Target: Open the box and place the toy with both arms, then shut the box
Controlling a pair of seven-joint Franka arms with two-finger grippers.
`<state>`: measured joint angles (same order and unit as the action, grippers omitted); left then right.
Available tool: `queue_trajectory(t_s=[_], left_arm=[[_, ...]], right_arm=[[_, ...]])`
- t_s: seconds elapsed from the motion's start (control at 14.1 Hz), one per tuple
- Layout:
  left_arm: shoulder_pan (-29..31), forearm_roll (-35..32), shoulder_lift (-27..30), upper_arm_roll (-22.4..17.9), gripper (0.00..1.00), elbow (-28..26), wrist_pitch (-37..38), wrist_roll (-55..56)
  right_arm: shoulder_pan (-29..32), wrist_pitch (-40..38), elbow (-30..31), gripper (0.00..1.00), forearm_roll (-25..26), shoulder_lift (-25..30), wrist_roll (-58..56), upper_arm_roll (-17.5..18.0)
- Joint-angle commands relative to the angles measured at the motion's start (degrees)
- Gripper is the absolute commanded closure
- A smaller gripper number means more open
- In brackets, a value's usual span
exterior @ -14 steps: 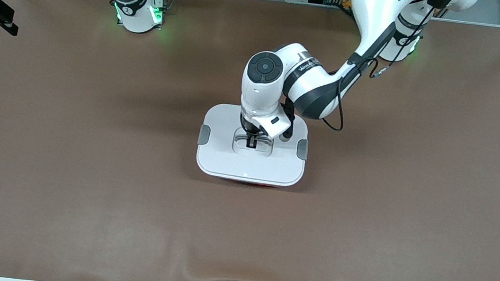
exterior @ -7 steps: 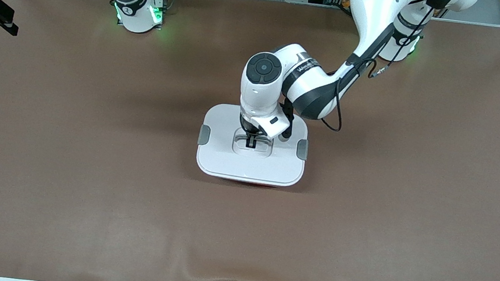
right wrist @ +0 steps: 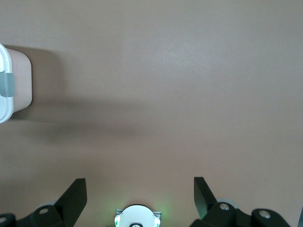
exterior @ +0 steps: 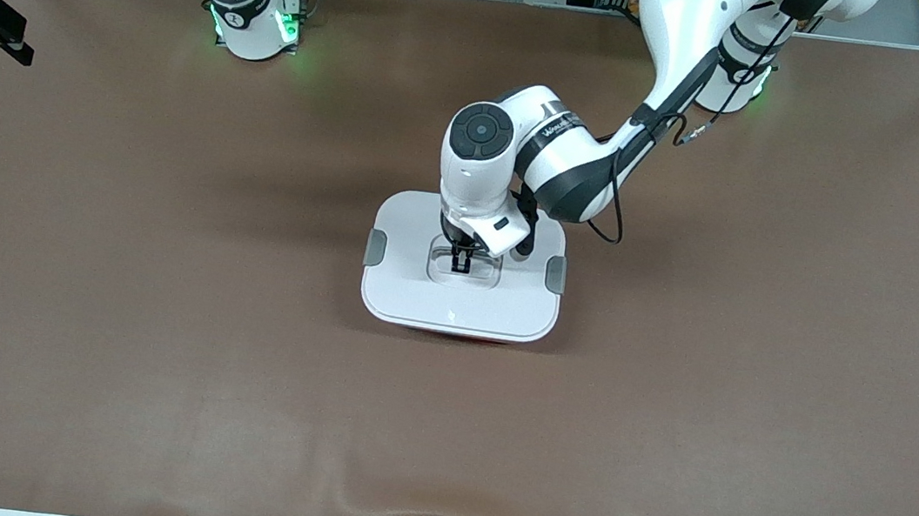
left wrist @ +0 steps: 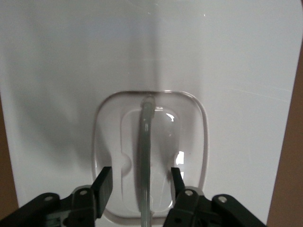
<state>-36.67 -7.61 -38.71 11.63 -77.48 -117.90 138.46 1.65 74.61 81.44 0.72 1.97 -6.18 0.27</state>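
The box (exterior: 459, 302) stands in the middle of the table with its white lid on and both grey side clips (exterior: 375, 248) down. A thin pink strip of the tub shows under the lid's near edge. My left gripper (exterior: 460, 263) is down in the lid's recessed handle well. In the left wrist view the gripper (left wrist: 142, 177) is open, with one finger on each side of the grey handle bar (left wrist: 146, 142) and not touching it. My right gripper (right wrist: 139, 187) is open and empty over bare table, and the right arm waits. The toy is out of view.
The brown mat (exterior: 156, 300) covers the table all around the box. The right wrist view shows one end of the box (right wrist: 19, 80) with a grey clip at the frame's edge, and the right arm's base (exterior: 252, 18) with green lights.
The left arm's wrist and elbow have shifted slightly to the left and away from the robots' bases. Its gripper stays in the handle well. The box and the right arm have not moved.
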Motion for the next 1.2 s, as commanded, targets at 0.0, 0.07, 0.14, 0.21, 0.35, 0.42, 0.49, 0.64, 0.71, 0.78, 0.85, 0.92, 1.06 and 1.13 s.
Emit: queue_trajectory(t_s=[0.0, 0.07, 0.14, 0.21, 0.35, 0.42, 0.49, 0.64, 0.71, 0.78, 0.85, 0.92, 1.06, 1.13], left_arm=[[0.1, 0.2, 2.0, -0.2, 0.0, 0.7, 1.0, -0.7], [0.3, 0.2, 2.8, -0.2, 0.0, 0.7, 1.8, -0.8], [0.3, 0.1, 3.8, -0.3, 0.0, 0.7, 3.2, -1.1], [0.4, 0.1, 5.3, -0.4, 0.0, 0.7, 5.5, -2.5], [0.6, 0.2, 7.3, -0.3, 0.0, 0.7, 7.9, -5.8], [0.5, 0.3, 8.0, -0.3, 0.0, 0.7, 8.2, -6.6], [0.7, 0.2, 9.1, -0.3, 0.0, 0.7, 8.8, -6.9], [2.7, 0.2, 10.9, -0.1, 0.0, 0.7, 11.4, -9.2], [3.2, 0.4, 12.1, -0.1, 0.0, 0.7, 12.9, -12.3], [4.1, 0.7, 13.8, -0.1, 0.0, 0.7, 14.6, -17.4], [5.5, 1.9, 15.3, -0.1, 0.0, 0.7, 16.5, -23.5], [6.9, 3.5, 16.6, -0.2, 0.0, 0.7, 18.5, -29.0], [9.1, 3.2, 18.8, -0.3, 0.0, 0.7, 22.0, -37.6], [10.6, 3.1, 19.7, -0.3, 0.0, 0.6, 23.2, -43.7]], right_arm=[[0.7, 0.2, 1.4, 0.0, -1.2, 1.5, -0.1, 0.3], [0.7, 0.2, 1.4, 0.0, -1.1, 1.5, -0.1, 0.3], [0.8, 0.2, 1.4, 0.0, -1.2, 1.5, -0.1, 0.3], [0.8, 0.2, 1.4, 0.0, -1.2, 1.5, 0.0, 0.3], [0.7, 0.2, 1.4, 0.0, -1.1, 1.5, -0.1, 0.3], [0.7, 0.2, 1.4, 0.0, -1.2, 1.5, -0.1, 0.3], [0.7, 0.2, 1.4, 0.0, -1.2, 1.5, -0.1, 0.3], [0.7, 0.1, 1.4, 0.0, -1.1, 1.5, -0.1, 0.3], [0.7, 0.1, 1.4, 0.0, -1.2, 1.5, -0.1, 0.3], [0.7, 0.2, 1.4, 0.0, -1.2, 1.5, 0.0, 0.3], [0.6, 0.1, 1.4, 0.0, -1.1, 1.5, -0.1, 0.3], [0.7, 0.1, 1.4, 0.0, -1.1, 1.5, -0.1, 0.3], [0.8, 0.0, 1.4, 0.0, -1.1, 1.5, -0.1, 0.3], [0.7, 0.0, 1.4, 0.0, -1.2, 1.5, -0.1, 0.3]])
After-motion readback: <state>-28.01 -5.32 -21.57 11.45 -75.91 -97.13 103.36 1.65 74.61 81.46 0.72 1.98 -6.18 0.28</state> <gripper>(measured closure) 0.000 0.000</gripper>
